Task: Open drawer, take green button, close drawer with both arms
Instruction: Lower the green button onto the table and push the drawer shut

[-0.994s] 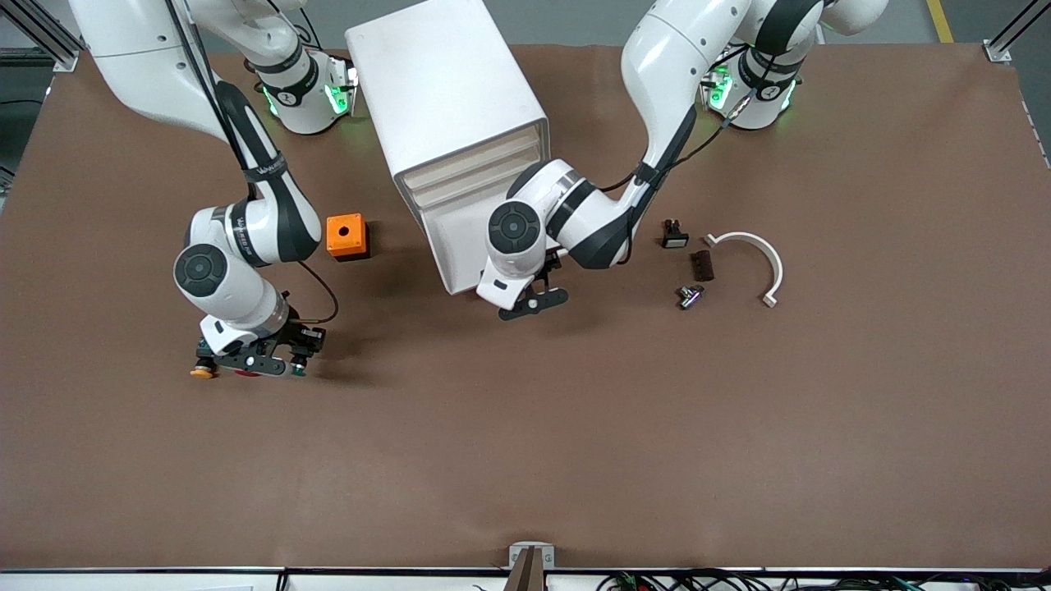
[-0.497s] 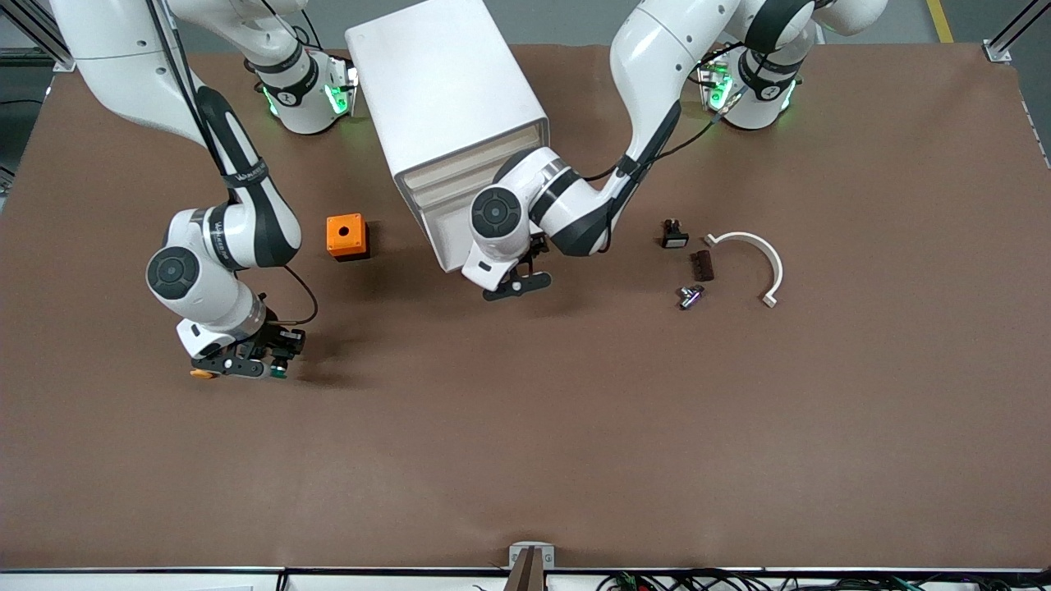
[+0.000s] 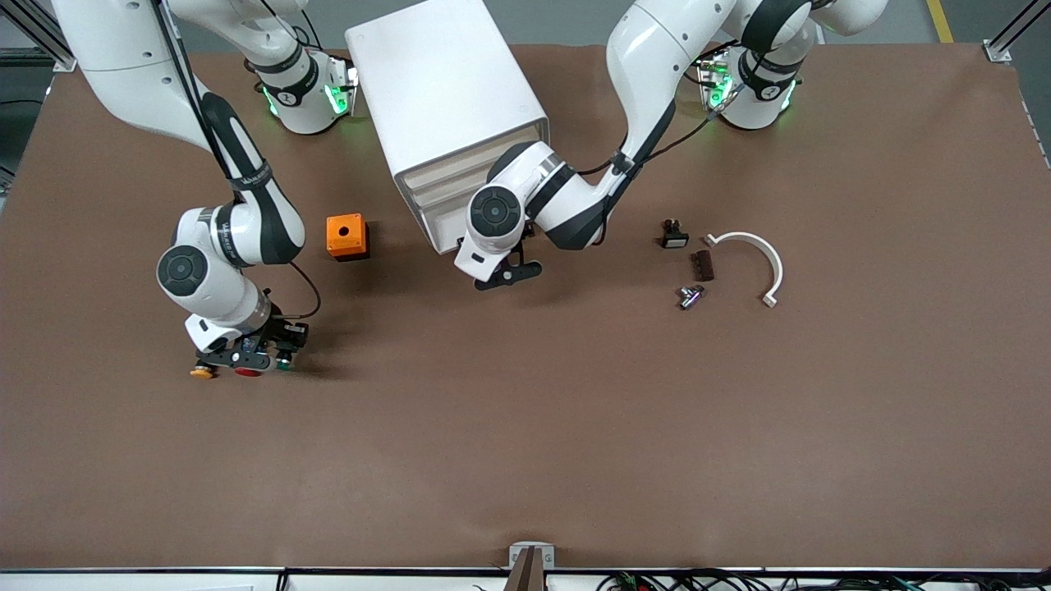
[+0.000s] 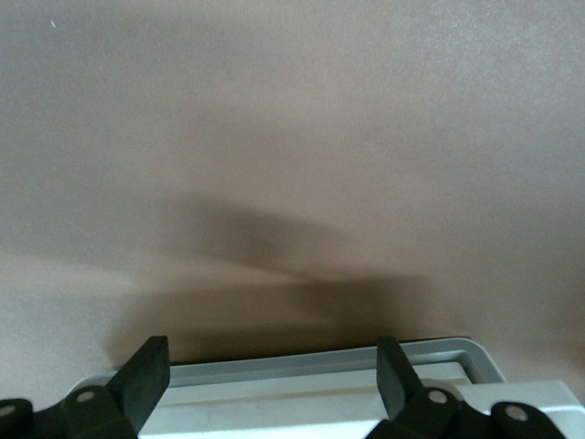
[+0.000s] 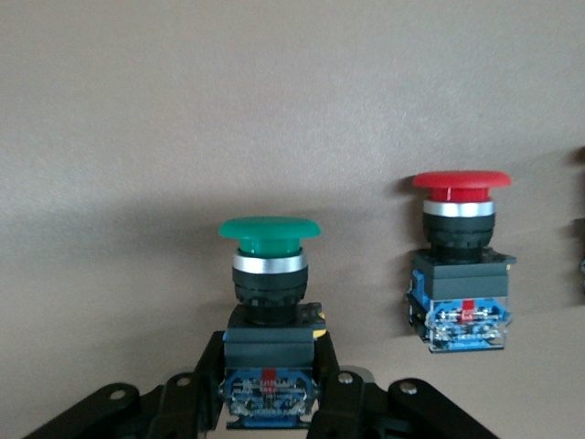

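The white cabinet (image 3: 447,90) stands at the robots' side of the table. Its lower drawer (image 3: 435,228) sticks out only a little. My left gripper (image 3: 503,275) is open at the drawer's front. In the left wrist view its fingers (image 4: 146,370) straddle the drawer's front rim (image 4: 320,389). My right gripper (image 3: 246,357) is low at the table toward the right arm's end. It is shut on the body of the green button (image 5: 270,233), whose green cap (image 3: 284,364) shows beside the gripper.
A red-capped button (image 5: 460,247) and a yellow-capped one (image 3: 201,373) sit beside the right gripper. An orange box (image 3: 346,236) lies by the cabinet. A black part (image 3: 675,235), a brown piece (image 3: 701,265), a metal piece (image 3: 690,295) and a white curved piece (image 3: 755,250) lie toward the left arm's end.
The left gripper has moved toward the cabinet and the drawer has slid in with it. The right gripper shifted sideways and back with the green button, and the red button now shows.
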`<state>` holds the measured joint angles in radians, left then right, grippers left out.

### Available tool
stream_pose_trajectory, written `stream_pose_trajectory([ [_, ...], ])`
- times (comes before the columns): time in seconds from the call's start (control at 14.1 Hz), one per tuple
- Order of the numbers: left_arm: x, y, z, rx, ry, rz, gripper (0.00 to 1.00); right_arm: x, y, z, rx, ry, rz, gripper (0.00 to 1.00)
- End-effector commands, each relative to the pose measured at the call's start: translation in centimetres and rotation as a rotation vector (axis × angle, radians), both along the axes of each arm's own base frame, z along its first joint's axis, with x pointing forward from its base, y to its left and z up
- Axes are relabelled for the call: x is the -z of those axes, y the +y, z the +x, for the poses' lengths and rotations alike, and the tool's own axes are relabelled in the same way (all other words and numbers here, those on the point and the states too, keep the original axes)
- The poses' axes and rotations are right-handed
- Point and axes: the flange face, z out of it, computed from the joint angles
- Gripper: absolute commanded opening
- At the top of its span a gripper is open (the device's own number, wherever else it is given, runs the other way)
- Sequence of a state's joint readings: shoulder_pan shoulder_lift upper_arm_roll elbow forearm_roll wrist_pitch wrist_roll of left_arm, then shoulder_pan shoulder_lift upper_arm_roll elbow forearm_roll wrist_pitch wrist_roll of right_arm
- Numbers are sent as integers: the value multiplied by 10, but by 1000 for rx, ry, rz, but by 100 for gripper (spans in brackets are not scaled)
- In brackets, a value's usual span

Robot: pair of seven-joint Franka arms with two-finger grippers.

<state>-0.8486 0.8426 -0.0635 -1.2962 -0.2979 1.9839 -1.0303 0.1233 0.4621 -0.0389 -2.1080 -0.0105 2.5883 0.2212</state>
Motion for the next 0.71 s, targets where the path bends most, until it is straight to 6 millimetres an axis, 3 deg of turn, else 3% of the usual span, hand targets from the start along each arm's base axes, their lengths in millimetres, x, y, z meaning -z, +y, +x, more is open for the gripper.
stream_pose_trajectory([
  [0.0,-3,-13,-17,19,34,-46,100,0,-2,-3,-18,-7,2,0],
  [0.64,-6,-28,-35,-32,135,-114,100,3,20,-5,-46,-3,8,0],
])
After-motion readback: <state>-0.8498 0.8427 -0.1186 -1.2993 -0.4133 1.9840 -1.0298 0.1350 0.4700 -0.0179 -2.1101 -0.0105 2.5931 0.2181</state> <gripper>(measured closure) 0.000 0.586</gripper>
